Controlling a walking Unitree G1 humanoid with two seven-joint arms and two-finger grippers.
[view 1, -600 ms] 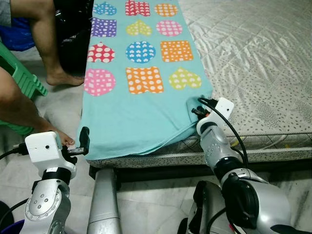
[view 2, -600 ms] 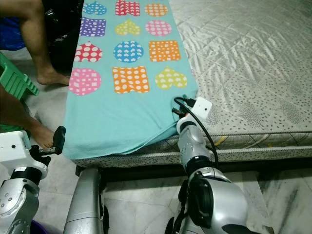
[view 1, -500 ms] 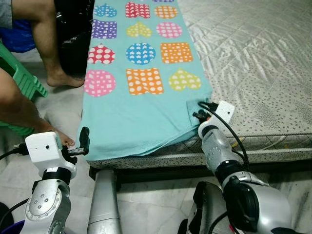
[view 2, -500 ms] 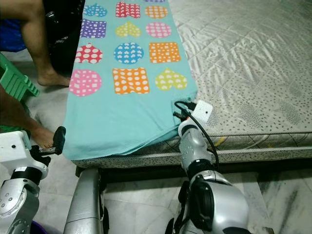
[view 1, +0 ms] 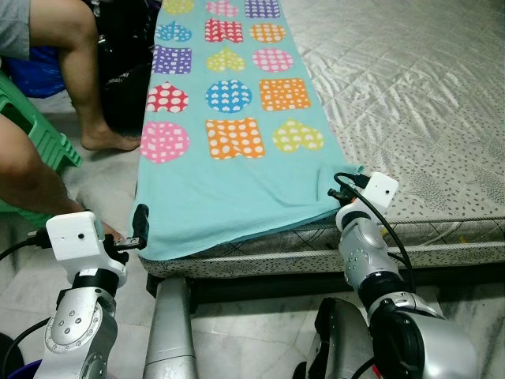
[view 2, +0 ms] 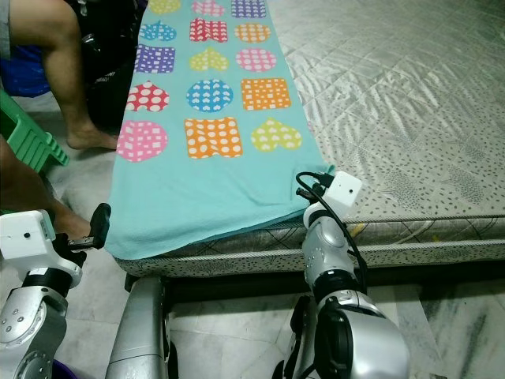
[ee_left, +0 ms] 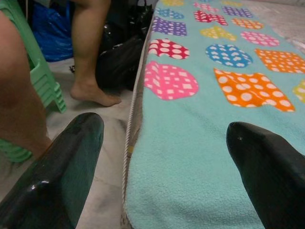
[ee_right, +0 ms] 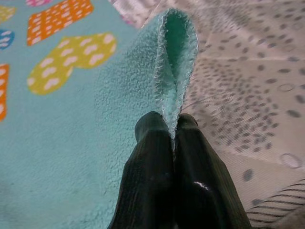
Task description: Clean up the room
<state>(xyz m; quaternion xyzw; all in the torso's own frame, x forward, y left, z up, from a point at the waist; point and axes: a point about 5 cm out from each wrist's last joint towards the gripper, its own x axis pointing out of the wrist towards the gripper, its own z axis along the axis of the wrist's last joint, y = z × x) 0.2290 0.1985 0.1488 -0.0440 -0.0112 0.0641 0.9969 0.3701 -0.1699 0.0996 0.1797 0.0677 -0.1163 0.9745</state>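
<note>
no readable text or brand marks. teal fleece blanket [view 1: 237, 189] — rows of dotted hearts, circles and squares in pink, orange, yellow, blue, purple, red — lies along the left strip of the grey quilted mattress [view 1: 410, 103], near edge at the bed's foot. right gripper [ee_right: 172, 131] clenched on the blanket's near right corner, hem pinched into a fold. left gripper [ee_left: 167, 157] spread wide at the near left corner, gripping nothing. person's legs [view 1: 79, 79] and a green chair [view 1: 35, 134] beside the bed.

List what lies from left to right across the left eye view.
Green chair → person's leg → left end effector, open at the bed's near corner → teal blanket → right end effector, shut on the blanket's corner → grey mattress.
</note>
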